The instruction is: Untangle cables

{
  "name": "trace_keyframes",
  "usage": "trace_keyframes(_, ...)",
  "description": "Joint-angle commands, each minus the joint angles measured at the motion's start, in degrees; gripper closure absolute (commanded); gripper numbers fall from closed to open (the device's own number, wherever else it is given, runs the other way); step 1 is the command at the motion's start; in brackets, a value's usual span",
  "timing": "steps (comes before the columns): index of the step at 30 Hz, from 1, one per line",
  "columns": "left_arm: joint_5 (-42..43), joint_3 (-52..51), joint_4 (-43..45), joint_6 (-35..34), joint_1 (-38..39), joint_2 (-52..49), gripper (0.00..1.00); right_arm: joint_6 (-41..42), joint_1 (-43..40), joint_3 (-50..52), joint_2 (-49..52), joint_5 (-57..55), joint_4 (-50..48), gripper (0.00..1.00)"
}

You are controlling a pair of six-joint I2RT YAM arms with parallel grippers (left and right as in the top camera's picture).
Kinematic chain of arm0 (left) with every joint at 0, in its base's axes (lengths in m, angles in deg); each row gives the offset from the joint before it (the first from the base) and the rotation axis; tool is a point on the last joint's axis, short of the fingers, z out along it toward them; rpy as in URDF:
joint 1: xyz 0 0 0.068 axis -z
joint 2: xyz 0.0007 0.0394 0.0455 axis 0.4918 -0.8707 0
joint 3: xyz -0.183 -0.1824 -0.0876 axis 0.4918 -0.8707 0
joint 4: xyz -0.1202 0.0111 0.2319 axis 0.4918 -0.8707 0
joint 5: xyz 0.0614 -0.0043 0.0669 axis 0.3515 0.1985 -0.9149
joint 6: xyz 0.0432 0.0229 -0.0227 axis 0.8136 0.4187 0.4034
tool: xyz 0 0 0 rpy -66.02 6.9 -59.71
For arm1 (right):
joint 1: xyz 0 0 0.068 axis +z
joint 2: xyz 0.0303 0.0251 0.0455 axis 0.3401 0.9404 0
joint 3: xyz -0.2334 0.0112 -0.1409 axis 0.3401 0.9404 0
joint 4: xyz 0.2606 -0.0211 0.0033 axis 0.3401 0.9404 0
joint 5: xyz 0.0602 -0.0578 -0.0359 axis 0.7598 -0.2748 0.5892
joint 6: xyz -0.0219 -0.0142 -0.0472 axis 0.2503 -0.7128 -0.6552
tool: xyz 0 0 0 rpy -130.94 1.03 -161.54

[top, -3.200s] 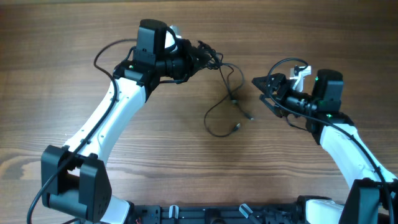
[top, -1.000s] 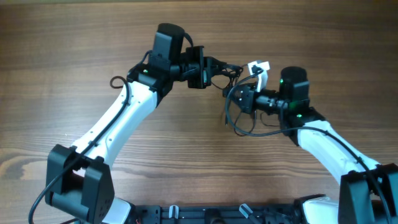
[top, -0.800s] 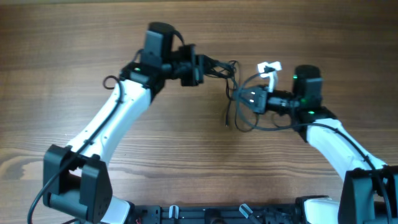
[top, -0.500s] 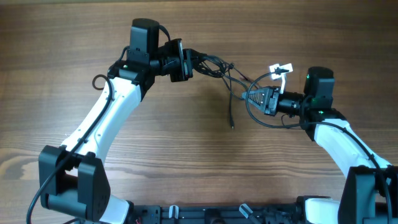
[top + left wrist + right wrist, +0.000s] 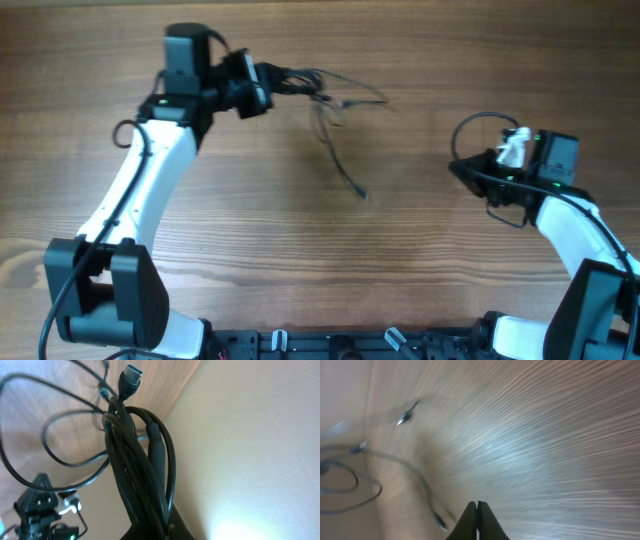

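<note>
Over just left of the middle of the wooden table (image 5: 300, 260), toward the top, the left gripper (image 5: 268, 78) is clamped on the cables (image 5: 335, 98). From above they trail off to its right as a loose tangle of thin black loops lifted above the wood, and one strand hangs down toward the middle of the table with its plug end (image 5: 362, 194) lowest. Its wrist camera shows the cords (image 5: 137, 475) pinched together into a tight bundle between the fingers, with a flat metal plug (image 5: 131, 375) sticking out at the top and wider loops spreading to the left. The right gripper (image 5: 458, 168) sits well apart from all that, near the right edge, with its jaws pressed together on nothing; its own view shows the two fingertips (image 5: 478, 515) meeting over blurred wood grain. A small white tag (image 5: 515, 148) is fixed on that wrist, too small to read, and the arm's thicker black cable (image 5: 470, 125) arches above it.
</note>
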Motion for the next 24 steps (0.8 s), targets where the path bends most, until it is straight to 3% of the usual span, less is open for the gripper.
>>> trace_keyframes(1,-0.52,0.96,0.26,6.49,1.31,1.46,0.96,4.26,-1.33,0.17,0.42,-2.12,-0.28,0.94)
trace_keyframes(4,-0.52,0.96,0.26,7.98,3.19,1.46,0.96,0.07,0.33,0.17,0.44,7.56,-4.17,0.8)
trace_keyframes(7,-0.83,0.96,0.26,7.72,5.31,1.46,0.96,-4.2,3.91,0.17,0.44,15.45,-9.49,0.52)
trace_keyframes(8,-1.44,0.96,0.26,7.5,6.34,1.46,0.96,-5.27,6.19,0.17,0.44,17.57,-12.11,0.48)
trace_keyframes(14,-4.57,0.96,-0.37,5.51,10.45,1.46,0.96,-5.2,19.78,0.17,0.44,13.88,-25.81,0.19)
trace_keyframes(19,-4.83,0.96,-1.22,5.4,11.04,1.46,0.96,-4.66,27.26,0.17,0.46,0.46,-32.15,0.05)
trace_keyframes(24,-4.81,0.96,-2.84,5.38,10.99,1.46,0.96,-1.16,32.59,0.17,0.74,-5.55,-37.35,0.09)
